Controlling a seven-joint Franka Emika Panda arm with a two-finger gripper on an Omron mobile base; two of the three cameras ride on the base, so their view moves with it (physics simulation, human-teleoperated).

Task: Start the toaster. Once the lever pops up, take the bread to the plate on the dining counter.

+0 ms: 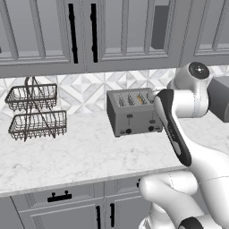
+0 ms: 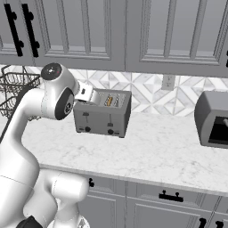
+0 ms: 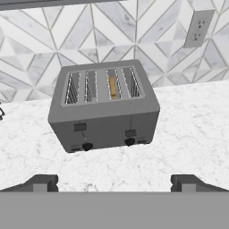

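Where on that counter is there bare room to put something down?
Bare marble lies between the wire rack and the toaster, along the counter's front edge, and between the toaster and the dark appliance. It is tightest behind the toaster, against the tiled wall.

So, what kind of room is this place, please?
Most likely a home kitchen: a grey four-slot toaster with bread in one slot stands on a white marble counter, with grey cabinets above and a patterned tile backsplash behind.
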